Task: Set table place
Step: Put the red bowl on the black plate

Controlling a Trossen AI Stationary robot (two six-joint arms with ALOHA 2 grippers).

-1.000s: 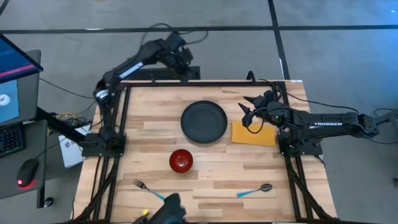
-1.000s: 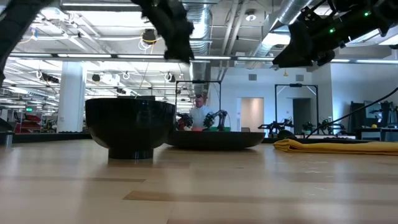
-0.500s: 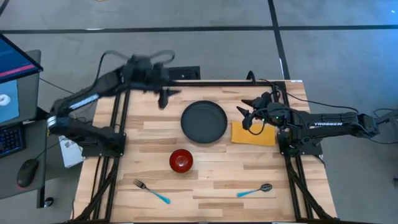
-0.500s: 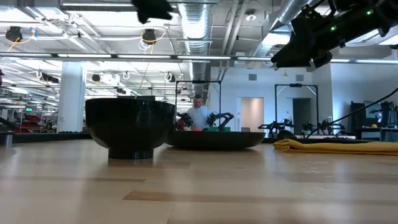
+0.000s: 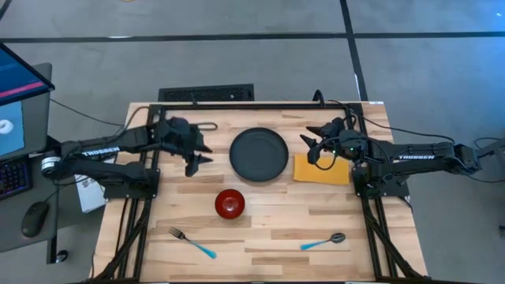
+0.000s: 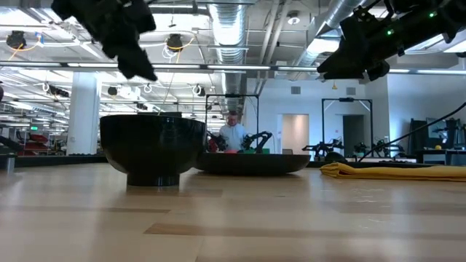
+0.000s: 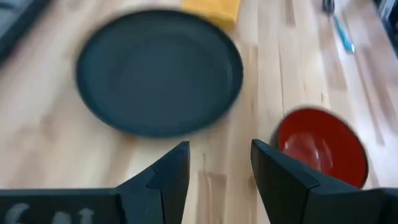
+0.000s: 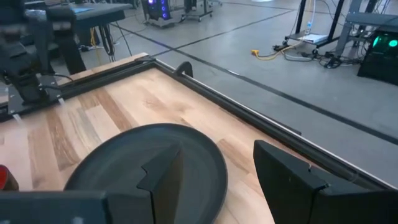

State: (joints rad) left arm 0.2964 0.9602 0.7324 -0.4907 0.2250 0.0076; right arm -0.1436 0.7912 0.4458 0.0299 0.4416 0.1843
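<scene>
The round black plate (image 5: pixel 259 154) lies flat at the table's far middle. Beside it on the right, the yellow napkin (image 5: pixel 322 170) lies flat. The small red bowl (image 5: pixel 230 203) stands nearer, below the plate. A blue-handled fork (image 5: pixel 192 242) and spoon (image 5: pixel 323 241) lie near the table's near edge. My left gripper (image 5: pixel 197 160) hovers open above the table, left of the plate; its wrist view shows the plate (image 7: pixel 158 71) and bowl (image 7: pixel 321 144) ahead. My right gripper (image 5: pixel 312 146) hovers open over the napkin's far left corner, beside the plate (image 8: pixel 146 165).
The table (image 5: pixel 181 181) has bare wood on its left side and between the cutlery. A black frame rail (image 5: pixel 260 105) runs along the far edge. A monitor, keyboard and mouse (image 5: pixel 30 218) sit off the table's left side. A person sits far behind in the low view.
My left arm has swung from beyond the table's far edge down and toward the near side, coming over the table left of the plate; its gripper now points toward the plate. My right arm and all the tableware have kept still.
</scene>
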